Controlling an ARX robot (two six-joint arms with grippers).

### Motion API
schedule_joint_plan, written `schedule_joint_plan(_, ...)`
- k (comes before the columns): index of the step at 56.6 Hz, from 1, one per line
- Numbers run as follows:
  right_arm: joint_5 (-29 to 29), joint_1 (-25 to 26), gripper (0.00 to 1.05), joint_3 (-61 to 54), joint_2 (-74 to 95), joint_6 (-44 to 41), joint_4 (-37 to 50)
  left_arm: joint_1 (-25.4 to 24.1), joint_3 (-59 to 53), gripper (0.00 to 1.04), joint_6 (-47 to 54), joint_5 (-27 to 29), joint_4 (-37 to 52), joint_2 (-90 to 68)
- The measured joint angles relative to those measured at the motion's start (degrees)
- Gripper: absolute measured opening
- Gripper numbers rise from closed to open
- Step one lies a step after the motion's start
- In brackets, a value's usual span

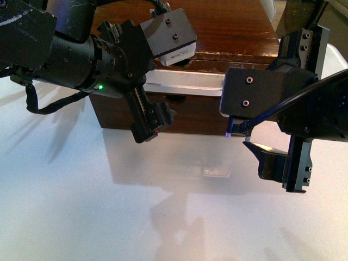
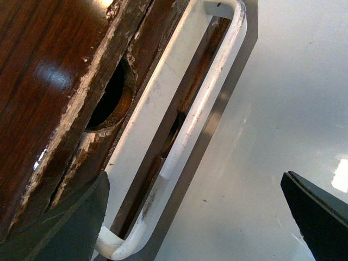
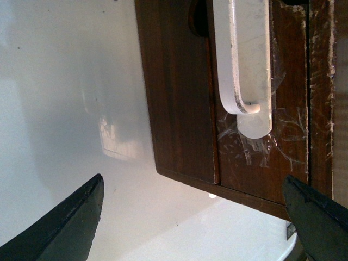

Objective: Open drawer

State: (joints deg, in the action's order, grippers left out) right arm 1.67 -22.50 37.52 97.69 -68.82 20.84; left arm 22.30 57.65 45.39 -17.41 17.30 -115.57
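Note:
The drawer [image 1: 187,64] is a scuffed dark-brown front in a wooden cabinet, with a white bar handle [image 1: 185,81] and a notch in its top edge. My left gripper [image 1: 163,89] is open just in front of the handle's left part. In the left wrist view the handle [image 2: 206,98] ends between the jaws, close to one finger [image 2: 60,223], untouched. My right gripper [image 1: 255,117] is open by the handle's right end. In the right wrist view the handle's end [image 3: 244,65] and the drawer front [image 3: 288,141] lie beyond the open fingers [image 3: 65,228].
A plain dark drawer front [image 1: 196,117] without a handle sits under the handled one, level with it. The cabinet stands on a glossy white table [image 1: 136,206]. Clear tape patches [image 3: 250,138] cover the wood by the handle's end. A white object [image 1: 337,54] stands at the far right.

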Motion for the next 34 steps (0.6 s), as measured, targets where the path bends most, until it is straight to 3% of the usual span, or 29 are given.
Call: schedule_joint_plan(34,0.5,-0.4,0.96,1.7,2.2,0.0,0.0,-0.1,0.1,0.96,0.9,-1.0,0.0,-1.3)
